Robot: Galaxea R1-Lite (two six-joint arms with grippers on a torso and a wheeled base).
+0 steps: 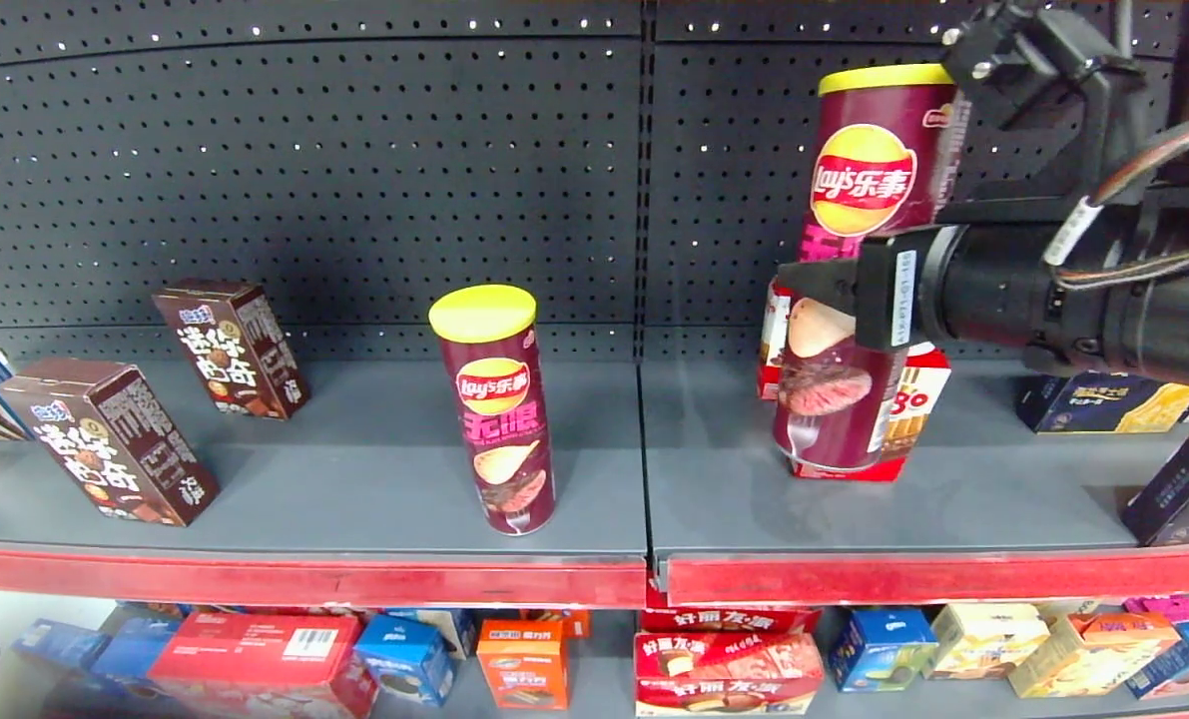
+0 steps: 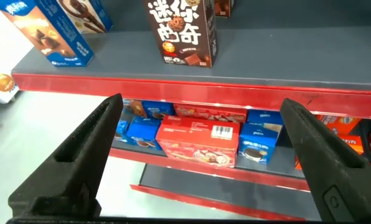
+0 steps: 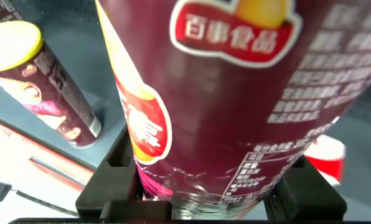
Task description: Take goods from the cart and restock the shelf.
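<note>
The right hand (image 1: 839, 300) is clamping a tall maroon can (image 1: 869, 170), yellow-lidded, bearing a red-and-yellow round logo and a steak picture, upright at the shelf (image 1: 953, 499); the left hand (image 2: 204, 155) is gaping empty.

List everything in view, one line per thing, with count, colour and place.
held chip can: 1, maroon, yellow lid, in the right gripper, over the right of the shelf
standing chip can: 1, maroon, yellow lid, upright mid-shelf
cookie boxes: 2, brown, shelf's left part
red-and-white boxes: 2, behind the held chip can
dark boxes: at least 2, navy, shelf's right end
lower boxes: many, red, blue, orange, yellow, tier below
shelf: 1, grey, red front edge
left gripper: 1, black, open, facing the lower tier
right gripper: 1, black, shut on the held chip can
</note>
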